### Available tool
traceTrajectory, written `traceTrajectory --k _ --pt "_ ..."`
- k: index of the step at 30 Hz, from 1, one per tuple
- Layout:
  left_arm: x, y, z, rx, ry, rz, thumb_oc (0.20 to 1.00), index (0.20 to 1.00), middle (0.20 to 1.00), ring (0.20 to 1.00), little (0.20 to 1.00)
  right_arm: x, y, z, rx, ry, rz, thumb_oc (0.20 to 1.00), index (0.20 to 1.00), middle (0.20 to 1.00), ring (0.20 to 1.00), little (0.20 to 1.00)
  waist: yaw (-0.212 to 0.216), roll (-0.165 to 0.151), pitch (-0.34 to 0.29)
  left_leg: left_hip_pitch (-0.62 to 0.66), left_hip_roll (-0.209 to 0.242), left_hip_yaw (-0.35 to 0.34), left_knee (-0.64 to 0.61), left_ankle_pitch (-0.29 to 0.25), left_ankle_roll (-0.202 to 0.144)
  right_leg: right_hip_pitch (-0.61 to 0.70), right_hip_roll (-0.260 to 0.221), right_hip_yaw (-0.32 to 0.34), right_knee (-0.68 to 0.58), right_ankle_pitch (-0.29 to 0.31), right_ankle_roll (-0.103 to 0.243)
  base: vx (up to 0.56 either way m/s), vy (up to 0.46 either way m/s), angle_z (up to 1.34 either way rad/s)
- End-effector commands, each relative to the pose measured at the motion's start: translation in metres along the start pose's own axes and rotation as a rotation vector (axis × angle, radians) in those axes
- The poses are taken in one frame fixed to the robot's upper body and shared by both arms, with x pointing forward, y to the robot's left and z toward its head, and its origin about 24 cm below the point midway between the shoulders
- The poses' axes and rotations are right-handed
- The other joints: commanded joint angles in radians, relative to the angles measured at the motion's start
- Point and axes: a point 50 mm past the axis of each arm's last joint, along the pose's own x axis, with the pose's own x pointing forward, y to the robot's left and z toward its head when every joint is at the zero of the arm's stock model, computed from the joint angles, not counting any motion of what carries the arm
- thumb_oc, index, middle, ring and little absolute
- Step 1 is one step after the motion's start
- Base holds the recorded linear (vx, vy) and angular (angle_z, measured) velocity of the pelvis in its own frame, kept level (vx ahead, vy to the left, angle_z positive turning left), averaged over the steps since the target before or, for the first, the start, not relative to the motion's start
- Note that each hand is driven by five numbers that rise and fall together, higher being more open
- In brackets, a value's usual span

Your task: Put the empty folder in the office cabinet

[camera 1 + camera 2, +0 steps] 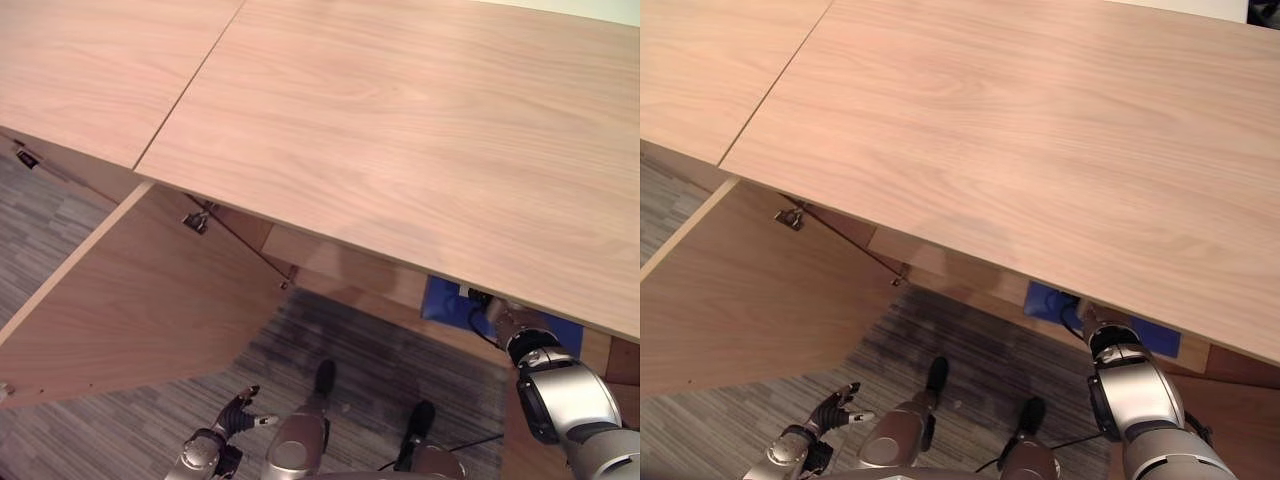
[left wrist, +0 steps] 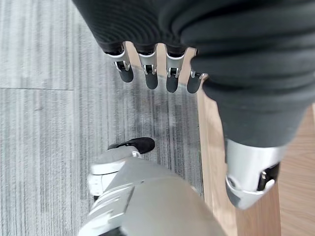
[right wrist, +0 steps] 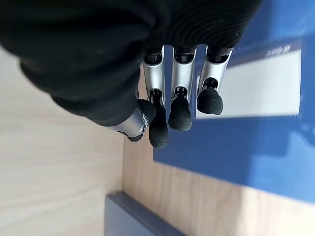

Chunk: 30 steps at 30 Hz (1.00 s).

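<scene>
Placement step: we see right hand (image 3: 167, 103), fingers relaxed, gripping nothing, over blue folder (image 3: 256, 147) on cabinet shelf (image 3: 197, 206). Left hand (image 1: 235, 415) open, idle near floor. Next, we judge: withdraw right arm, shut door (image 1: 130, 300).

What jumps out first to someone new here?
The wide wooden cabinet top spans the head views, with an open door swung out at the robot's left. Under the top's front edge on the right, a blue folder lies on the shelf, and the right robot hand hangs over it with relaxed fingers, not gripping it. The left robot hand hangs idle low over the grey carpet.
</scene>
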Motion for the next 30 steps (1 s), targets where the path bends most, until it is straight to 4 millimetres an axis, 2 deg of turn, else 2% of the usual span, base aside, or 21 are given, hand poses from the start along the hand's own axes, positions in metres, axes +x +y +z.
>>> traceTrajectory --k 1,4,7,9,10,11,12,13,14,15,16,18,19,20,24,26,30 --pt "0.0 0.016 0.007 0.053 -0.027 0.005 1.0 1.0 1.0 1.0 1.0 0.0 -0.007 0.006 0.023 -0.038 -0.025 0.2 0.2 0.2 0.2 0.2 0.018 -0.02 0.015 0.01 0.012 -0.059 0.037 -0.105 -0.021 -0.062 -0.07 0.045 0.171 -0.064 0.052 0.0 -0.011 0.12" --pt "0.0 0.016 0.007 0.057 -0.024 0.006 1.0 1.0 1.0 1.0 1.0 -0.001 -0.005 0.001 0.017 -0.028 -0.017 0.2 0.2 0.2 0.2 0.2 0.019 -0.02 0.016 0.015 0.014 -0.058 0.038 -0.112 -0.023 -0.057 -0.068 0.045 0.174 -0.072 0.051 0.01 -0.006 0.03" --pt "0.001 0.016 0.008 0.049 -0.022 0.009 1.0 1.0 1.0 1.0 1.0 -0.005 0.001 -0.013 0.016 -0.002 0.016 0.2 0.2 0.2 0.2 0.2 0.015 -0.02 0.014 0.015 0.017 -0.058 0.035 -0.109 -0.024 -0.057 -0.066 0.046 0.171 -0.072 0.05 0.0 0.0 0.0" --pt "0.005 0.016 0.015 0.022 -0.038 0.025 1.0 1.0 1.0 1.0 1.0 -0.016 0.021 -0.027 0.054 -0.02 0.111 0.2 0.2 0.2 0.2 0.2 -0.006 -0.023 0.013 0.013 0.02 -0.056 0.026 -0.103 -0.022 -0.063 -0.063 0.047 0.166 -0.063 0.05 0.0 0.0 0.0" --pt "0.005 0.016 0.014 0.021 -0.037 0.025 1.0 1.0 1.0 1.0 1.0 -0.016 0.021 -0.028 0.054 -0.019 0.111 0.2 0.2 0.2 0.2 0.2 -0.006 -0.023 0.012 0.013 0.02 -0.056 0.026 -0.103 -0.022 -0.063 -0.063 0.048 0.166 -0.063 0.05 0.0 0.0 0.0" --pt "0.008 0.017 0.02 -0.008 -0.052 0.042 1.0 1.0 1.0 1.0 1.0 -0.026 0.037 -0.03 0.088 -0.063 0.191 0.2 0.2 0.2 0.2 0.2 -0.021 -0.028 0.015 0.015 0.022 -0.051 0.023 -0.103 -0.022 -0.067 -0.061 0.053 0.166 -0.061 0.049 0.0 0.0 0.0" --pt "0.007 0.017 0.019 -0.008 -0.05 0.042 1.0 1.0 1.0 1.0 1.0 -0.027 0.037 -0.031 0.087 -0.061 0.191 0.2 0.2 0.2 0.2 0.2 -0.022 -0.028 0.014 0.016 0.022 -0.051 0.023 -0.102 -0.022 -0.067 -0.061 0.053 0.166 -0.062 0.049 0.0 0.0 0.0" --pt "0.01 0.02 0.025 -0.041 -0.069 0.068 1.0 1.0 1.0 1.0 1.0 -0.041 0.052 -0.028 0.101 -0.132 0.291 0.2 0.2 0.2 0.2 0.2 -0.038 -0.034 0.018 0.018 0.026 -0.046 0.019 -0.103 -0.022 -0.07 -0.059 0.057 0.164 -0.06 0.049 0.0 0.0 0.0" --pt "0.011 0.02 0.027 -0.056 -0.075 0.08 1.0 1.0 1.0 1.0 1.0 -0.052 0.056 -0.028 0.106 -0.169 0.348 0.2 0.2 0.2 0.2 0.2 -0.049 -0.038 0.022 0.026 0.028 -0.043 0.019 -0.107 -0.024 -0.069 -0.057 0.062 0.17 -0.068 0.048 0.0 0.0 0.0" --pt "0.011 0.02 0.027 -0.056 -0.075 0.079 1.0 1.0 1.0 1.0 1.0 -0.052 0.056 -0.028 0.106 -0.169 0.347 0.2 0.2 0.2 0.2 0.2 -0.05 -0.037 0.019 0.021 0.027 -0.044 0.018 -0.103 -0.023 -0.071 -0.058 0.061 0.166 -0.061 0.049 0.01 -0.002 -0.15" --pt "0.012 0.021 0.032 -0.076 -0.096 0.093 1.0 1.0 1.0 1.0 1.0 -0.068 0.056 -0.026 0.126 -0.225 0.421 0.2 0.2 0.2 0.2 0.2 -0.069 -0.044 0.02 0.023 0.03 -0.042 0.013 -0.102 -0.024 -0.073 -0.056 0.062 0.162 -0.06 0.049 0.0 0.003 -0.12" --pt "0.013 0.021 0.034 -0.092 -0.105 0.101 1.0 1.0 1.0 1.0 1.0 -0.083 0.053 -0.025 0.148 -0.266 0.487 0.2 0.2 0.2 0.2 0.2 -0.085 -0.05 0.021 0.025 0.034 -0.04 0.009 -0.101 -0.026 -0.075 -0.055 0.064 0.16 -0.059 0.051 0.0 -0.004 -0.06" --pt "0.013 0.02 0.034 -0.092 -0.104 0.1 1.0 1.0 1.0 1.0 1.0 -0.084 0.053 -0.025 0.148 -0.264 0.486 0.2 0.2 0.2 0.2 0.2 -0.085 -0.049 0.019 0.025 0.034 -0.04 0.009 -0.101 -0.026 -0.074 -0.055 0.064 0.16 -0.059 0.051 0.01 -0.011 -0.03" --pt "0.014 0.02 0.036 -0.091 -0.111 0.101 1.0 1.0 1.0 1.0 1.0 -0.097 0.05 -0.025 0.163 -0.284 0.548 0.2 0.2 0.2 0.2 0.2 -0.098 -0.055 0.019 0.029 0.036 -0.038 0.002 -0.101 -0.027 -0.074 -0.053 0.065 0.155 -0.058 0.05 0.0 -0.011 -0.04" --pt "0.015 0.02 0.039 -0.084 -0.123 0.102 1.0 1.0 1.0 1.0 1.0 -0.112 0.046 -0.025 0.152 -0.299 0.621 0.2 0.2 0.2 0.2 0.2 -0.116 -0.061 0.022 0.035 0.04 -0.031 -0.004 -0.1 -0.028 -0.075 -0.054 0.068 0.149 -0.053 0.052 0.0 -0.007 -0.06" --pt "0.015 0.018 0.046 -0.077 -0.157 0.088 1.0 1.0 1.0 1.0 1.0 -0.126 0.043 -0.026 0.132 -0.297 0.693 0.2 0.2 0.2 0.2 0.2 -0.129 -0.066 0.026 0.037 0.043 -0.024 -0.005 -0.1 -0.029 -0.075 -0.052 0.072 0.144 -0.051 0.052 -0.01 -0.015 -0.05" --pt "0.016 0.017 0.054 -0.072 -0.194 0.081 1.0 1.0 1.0 1.0 1.0 -0.126 0.045 -0.047 0.112 -0.208 0.69 0.2 0.2 0.2 0.2 0.2 -0.133 -0.069 0.03 0.035 0.044 -0.02 -0.004 -0.099 -0.03 -0.078 -0.052 0.076 0.141 -0.047 0.052 -0.01 -0.008 -0.04"
